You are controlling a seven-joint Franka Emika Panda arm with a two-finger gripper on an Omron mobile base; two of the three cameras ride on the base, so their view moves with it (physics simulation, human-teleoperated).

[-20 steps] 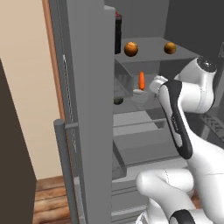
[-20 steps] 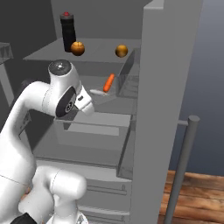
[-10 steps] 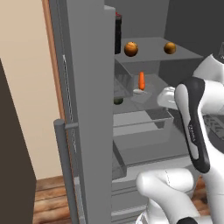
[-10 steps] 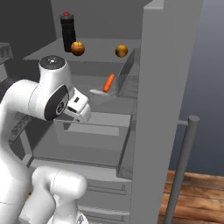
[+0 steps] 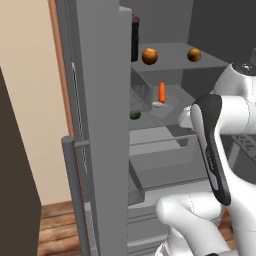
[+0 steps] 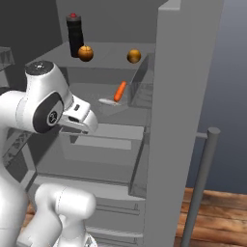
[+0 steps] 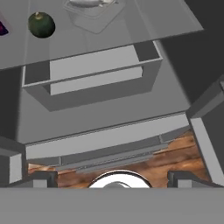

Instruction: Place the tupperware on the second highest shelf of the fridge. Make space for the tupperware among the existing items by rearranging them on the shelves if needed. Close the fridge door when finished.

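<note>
Nearest the cameras, the fridge door [image 5: 102, 125] stands swung wide open, its long bar handle [image 5: 75, 195] toward the base — it has to stay that way while the shelves are being worked on, and closing it is judged to be the last step left.

Just past it is the robot's hand. The gripper [image 7: 109, 177] hangs in front of the open fridge [image 6: 188, 96] with its jaws spread wide and nothing between them, the two fingertips [image 7: 39, 178] far apart at the bottom of the hand view. It points downward, looking at the translucent drawer [image 7: 94, 76] and the floor below rather than at any item, which suggests it is not reaching for anything at this moment.

Further in, the tupperware [image 6: 112, 102] sits on the second highest shelf [image 6: 96, 91], the carrot [image 6: 120, 90] leaning up out of it toward the right. It rests flat and apart from the gripper, so the placing looks done. A small dark green ball [image 7: 41, 24] lies on the same shelf, off to one side of the container, with a purple item [image 7: 2, 28] at the very edge of the hand view.

Farthest back and higher, on the top shelf, are the black bottle [image 6: 75, 34] with its red cap and two orange balls [image 6: 86, 53] — well apart from the container, so no crowding is visible.
</note>
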